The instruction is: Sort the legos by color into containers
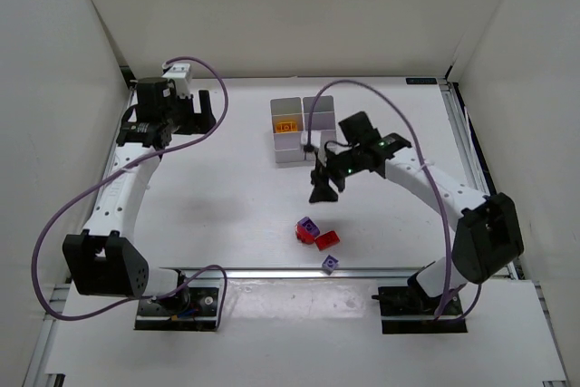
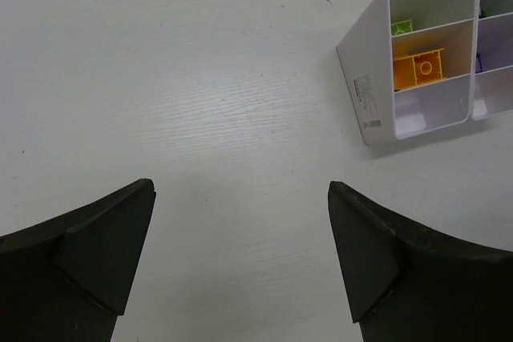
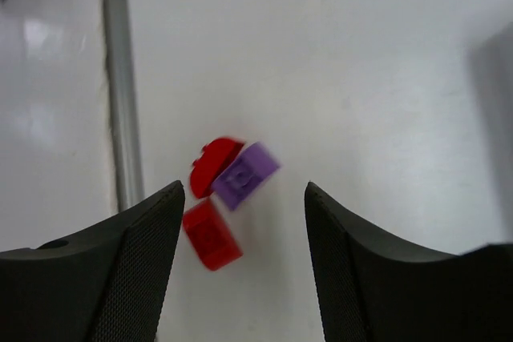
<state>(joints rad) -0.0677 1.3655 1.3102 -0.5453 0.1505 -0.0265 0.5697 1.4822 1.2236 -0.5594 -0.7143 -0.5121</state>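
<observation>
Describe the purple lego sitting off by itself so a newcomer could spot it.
Find the metal rail along the near edge of the table. Just beyond it, right of centre, lies the lone purple lego. The other purple lego huddles against red legos farther in; this one touches nothing and is nearest the rail.

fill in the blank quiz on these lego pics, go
In the white bins, the compartment just below the green brick in the left wrist view holds ____ bricks. On the table, the purple brick lies beside ____ bricks. Both the left gripper and right gripper are ____.
Missing: orange; red; open.
</observation>
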